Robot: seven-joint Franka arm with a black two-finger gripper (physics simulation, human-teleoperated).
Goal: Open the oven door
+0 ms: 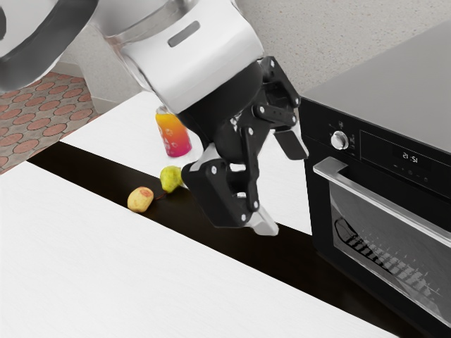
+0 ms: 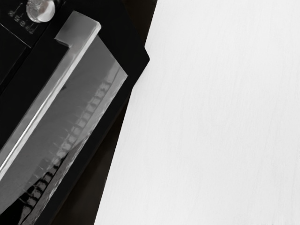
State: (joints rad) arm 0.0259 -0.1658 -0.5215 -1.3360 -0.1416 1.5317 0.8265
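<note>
Found the dark glass oven door (image 1: 359, 215) shut, in the front of the black, box-shaped oven (image 1: 384, 91) toward the exterior view's right. Saw no gap along its visible edges. Had the black two-finger end effector (image 1: 282, 184) hanging above the white table (image 1: 91, 267), short of the oven, with both fingers spread apart and nothing between them. Hung near the closer end of the long silver metal handle (image 1: 387, 204), but plainly clear of it. Caught the same handle in the wrist view too, stretching along the door, with the round silver knob (image 2: 41, 9) close to its end.

Judged the task to be no further than the approach: found none of the opening itself done, with the reach, the contact and the pull all left. Reckoned on having to bring the fingers to the handle, around the bar or hooked behind it, then to draw the door out and probably downward. Saw some risk of knocking the handle's bent end, or of slipping off the smooth bar from a poor angle. Noted the orange-and-pink patterned cup (image 1: 173, 134), the yellow-green pear (image 1: 170, 179) and the pale yellow fruit with a reddish patch (image 1: 140, 199), all well apart from the door.
</note>
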